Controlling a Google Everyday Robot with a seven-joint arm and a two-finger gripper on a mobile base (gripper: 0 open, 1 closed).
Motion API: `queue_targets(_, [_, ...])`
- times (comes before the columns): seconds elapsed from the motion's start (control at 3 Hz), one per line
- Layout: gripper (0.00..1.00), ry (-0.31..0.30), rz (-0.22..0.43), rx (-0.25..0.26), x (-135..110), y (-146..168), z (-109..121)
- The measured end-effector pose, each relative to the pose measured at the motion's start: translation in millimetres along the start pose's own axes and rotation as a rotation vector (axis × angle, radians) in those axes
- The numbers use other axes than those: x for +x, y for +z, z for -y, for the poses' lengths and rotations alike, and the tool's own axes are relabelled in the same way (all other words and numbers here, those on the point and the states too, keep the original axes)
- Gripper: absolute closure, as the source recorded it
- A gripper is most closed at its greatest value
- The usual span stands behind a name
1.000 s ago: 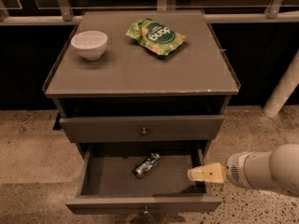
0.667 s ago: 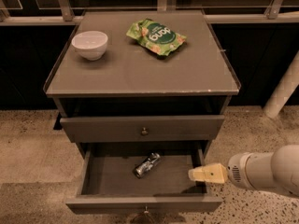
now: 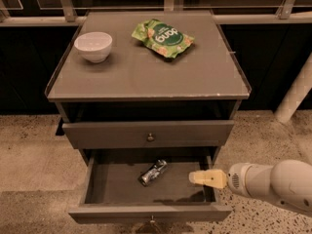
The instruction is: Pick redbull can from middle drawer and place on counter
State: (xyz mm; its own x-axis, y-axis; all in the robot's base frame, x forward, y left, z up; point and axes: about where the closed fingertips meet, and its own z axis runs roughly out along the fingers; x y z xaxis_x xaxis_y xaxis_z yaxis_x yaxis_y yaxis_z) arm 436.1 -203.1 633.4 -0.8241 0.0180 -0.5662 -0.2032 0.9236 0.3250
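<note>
The redbull can point(image 3: 152, 172), silver and dark blue, lies on its side in the middle of the open middle drawer point(image 3: 117, 185). My gripper point(image 3: 204, 178), cream-coloured at the end of a white arm, reaches in from the right over the drawer's right part. It is to the right of the can, apart from it and holding nothing. The counter point(image 3: 146, 74) is the flat grey-brown top above.
A white bowl point(image 3: 93, 45) stands at the counter's back left. A green snack bag point(image 3: 163, 37) lies at the back middle. The upper drawer point(image 3: 150, 133) is closed. A white post point(image 3: 295, 94) stands on the floor to the right.
My gripper has moved a little to the left, toward the can. The can and the drawer have not moved.
</note>
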Motion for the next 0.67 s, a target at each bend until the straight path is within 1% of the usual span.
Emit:
queue_targets(0.33, [0.00, 0.017, 0.029, -0.079, -1.9, 46.4, -6.7])
queue_targets(0.67, [0.00, -0.003, 0.078, -0.136, -1.6, 83.5, -24.6])
